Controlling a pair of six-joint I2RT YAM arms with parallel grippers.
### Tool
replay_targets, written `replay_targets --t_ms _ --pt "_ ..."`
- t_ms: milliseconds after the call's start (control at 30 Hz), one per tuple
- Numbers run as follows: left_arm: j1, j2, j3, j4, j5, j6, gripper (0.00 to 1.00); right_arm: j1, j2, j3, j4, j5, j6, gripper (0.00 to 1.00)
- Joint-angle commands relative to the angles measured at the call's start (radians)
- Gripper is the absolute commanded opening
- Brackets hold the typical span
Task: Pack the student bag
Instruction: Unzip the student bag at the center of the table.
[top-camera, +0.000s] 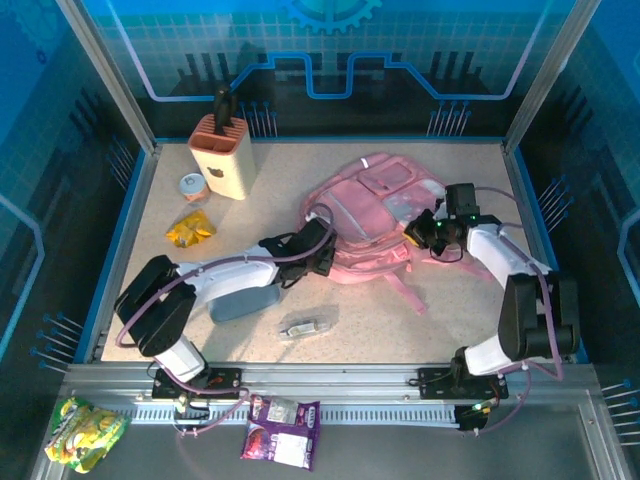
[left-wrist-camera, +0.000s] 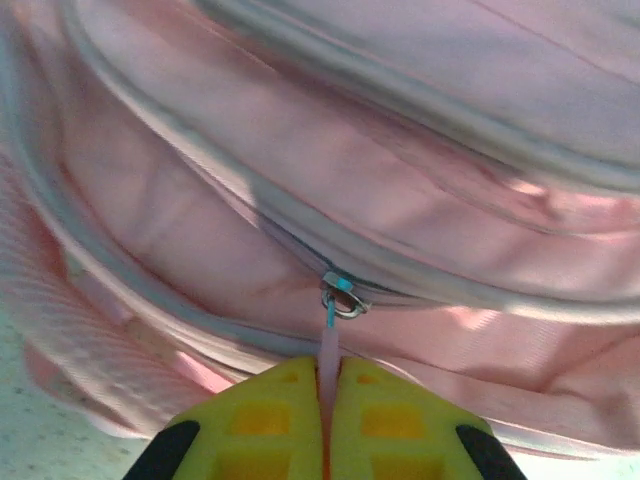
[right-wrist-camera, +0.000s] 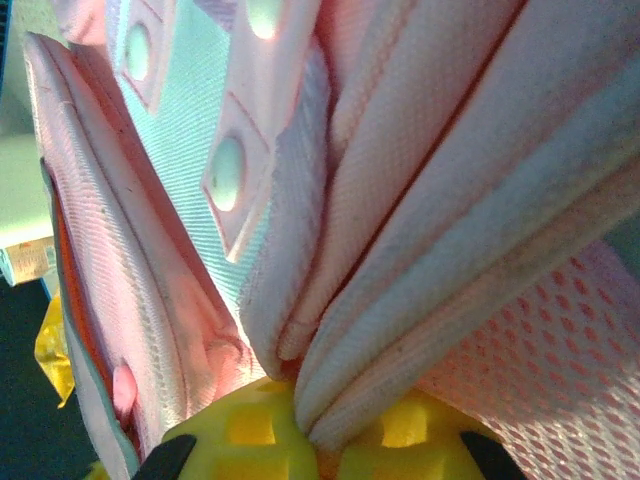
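Note:
The student bag (top-camera: 372, 205) is a big pink backpack lying in the middle-right of the table. My left gripper (top-camera: 322, 252) is at the bag's left side. In the left wrist view its yellow fingers (left-wrist-camera: 270, 410) are shut on the pale pink zipper pull (left-wrist-camera: 329, 345), which hangs from a metal slider ring (left-wrist-camera: 345, 300) on a grey zip line. My right gripper (top-camera: 428, 232) is at the bag's right edge. Its jaws (right-wrist-camera: 325, 445) are shut on folded pink webbing and the edge of the student bag (right-wrist-camera: 420, 300).
A beige and orange holder (top-camera: 222, 155) stands at the back left, with a small jar (top-camera: 192, 186) and a yellow packet (top-camera: 190, 230) near it. A grey-blue pencil case (top-camera: 244, 300) lies under the left arm. A small grey item (top-camera: 307, 325) lies in front. Two snack packets (top-camera: 282, 430) (top-camera: 85, 432) rest on the near rail.

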Motion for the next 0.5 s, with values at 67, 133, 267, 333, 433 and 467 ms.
replay_targets --t_ms 67,133,267,333,433,467 --pt "0.021 -0.058 -0.036 -0.033 -0.001 -0.024 0.0 -0.035 0.102 0.137 0.025 -0.023 -0.091 0.0" --pt "0.012 -0.042 -0.014 -0.033 0.042 -0.04 0.0 -0.032 0.128 0.171 0.021 -0.023 -0.102 0.02" --pt "-0.069 0.014 0.066 -0.03 0.049 -0.059 0.0 -0.034 0.189 0.267 -0.014 0.02 -0.147 0.18" --pt "-0.111 0.043 0.117 -0.028 0.054 -0.07 0.0 -0.038 0.237 0.348 -0.06 0.012 -0.175 0.27" --pt "-0.143 0.084 0.178 0.0 0.089 -0.114 0.0 -0.042 0.242 0.389 -0.106 0.003 -0.185 0.46" --pt "-0.147 0.097 0.192 0.007 0.092 -0.127 0.0 -0.039 0.213 0.373 -0.106 0.011 -0.181 0.54"
